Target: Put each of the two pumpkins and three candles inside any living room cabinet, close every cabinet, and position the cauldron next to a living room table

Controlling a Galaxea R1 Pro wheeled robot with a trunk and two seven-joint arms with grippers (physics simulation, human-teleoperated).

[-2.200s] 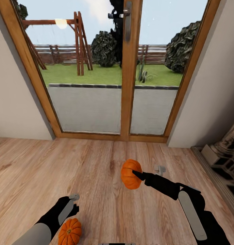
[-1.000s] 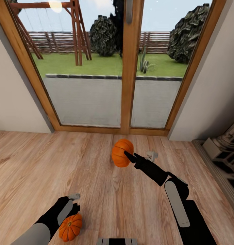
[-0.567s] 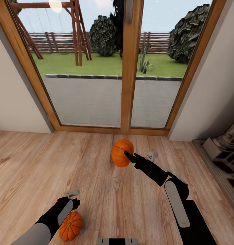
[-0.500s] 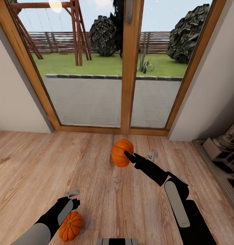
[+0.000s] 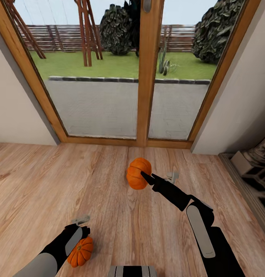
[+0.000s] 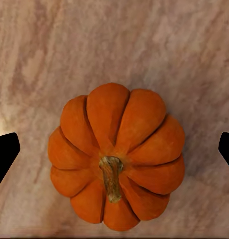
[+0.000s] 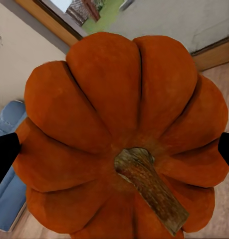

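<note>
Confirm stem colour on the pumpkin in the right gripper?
Brownish tan, against orange ribbed skin. The stem shows best in the right wrist view.

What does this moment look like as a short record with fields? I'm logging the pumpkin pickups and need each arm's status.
right gripper: shut on the first pumpkin, held clear of the floor
left gripper: open, poised over the second pumpkin; fingers apart on either side, not touching it
second pumpkin: resting on the wooden floor, stem up
facing: glass patio doors with the garden beyond
at the right edge: stone fireplace
cabinet, candles, cauldron: not seen here
</note>
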